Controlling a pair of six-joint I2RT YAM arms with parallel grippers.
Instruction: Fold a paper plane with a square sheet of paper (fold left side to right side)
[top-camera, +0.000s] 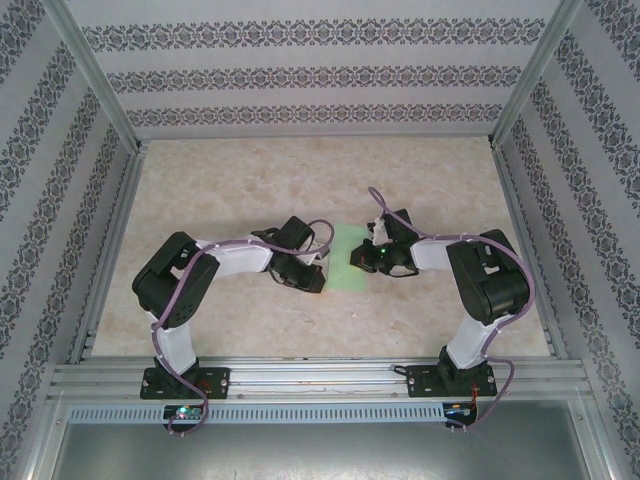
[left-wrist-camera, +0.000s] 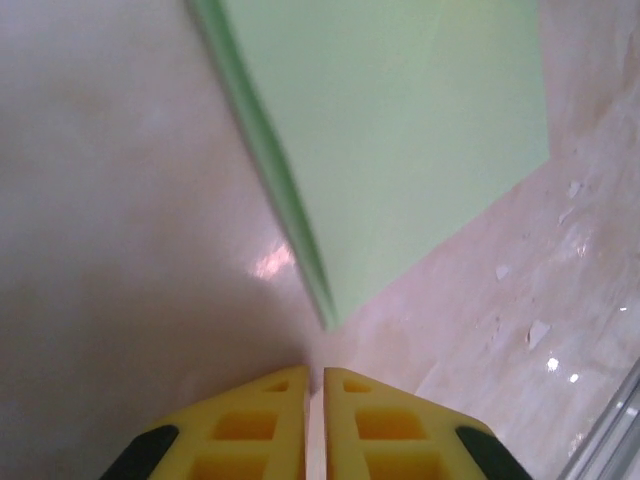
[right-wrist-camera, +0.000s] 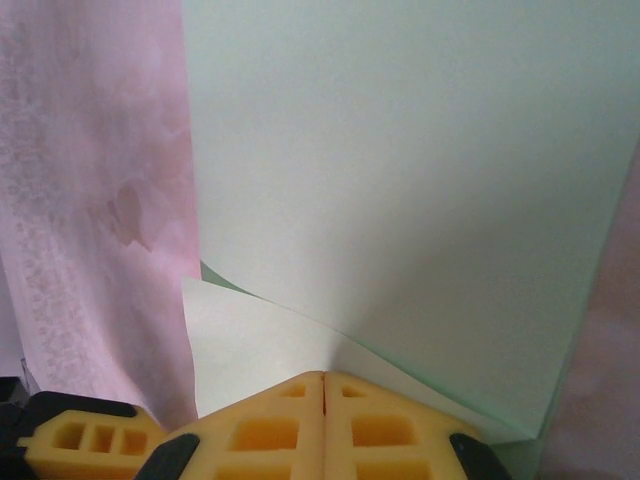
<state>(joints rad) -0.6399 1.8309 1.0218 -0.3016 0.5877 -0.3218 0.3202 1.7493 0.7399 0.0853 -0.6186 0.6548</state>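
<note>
Right hand (top-camera: 363, 258) has its yellow fingers (right-wrist-camera: 260, 430) pressed together, tips down on the sheet of paper (top-camera: 344, 245) well in from its right edge. Whether a layer is caught between them I cannot tell. The left hand (top-camera: 312, 278) sits just off the sheet's left edge, near the lower corner. Its own fingertips are parted by a thin slit with nothing in it, and the sheet's corner lies just ahead of them.

Patterned walls (top-camera: 320, 75) close in the back and both sides. The bench (top-camera: 300, 180), pale and marbled, is the floor of this enclosure, with an aluminium rail (top-camera: 320, 372) along its near edge. The left arm (top-camera: 200, 275) and right arm (top-camera: 485, 280) are bolted to that rail. Their elbows bend outward and their forearms reach in toward each other, with purple cables (top-camera: 180, 330) looped along them.

The light-green sheet lies near the middle of the bench between the two hands, taller than wide from above. In the left wrist view its long edge shows as a darker doubled line. In the right wrist view the top layer lifts in a curve by the fingertips, baring a paler layer beneath. A few small white flecks (left-wrist-camera: 538, 332) lie on the bench to the right of the sheet's corner.
</note>
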